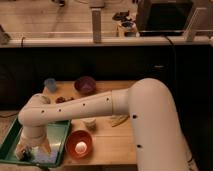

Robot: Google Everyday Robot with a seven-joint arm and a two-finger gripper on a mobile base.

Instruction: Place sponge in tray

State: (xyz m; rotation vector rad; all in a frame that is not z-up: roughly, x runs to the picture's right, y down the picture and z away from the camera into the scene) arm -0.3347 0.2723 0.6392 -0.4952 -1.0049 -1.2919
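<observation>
Claw [31, 151] over tray [61, 131].
Claw state: open. Orange bowl [79, 144] beside tray on counter [112, 142].

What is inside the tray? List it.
Inside the tray: the gripper lowered at its near end, with small dark items beside it. The arm covers whatever lies beneath; no sponge is identifiable.

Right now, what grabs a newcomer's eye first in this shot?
The big white arm sweeps across the wooden table from the right. Its gripper reaches down into the green tray at lower left. Beside the tray sits an orange bowl; a purple bowl stands at the table's back.
</observation>
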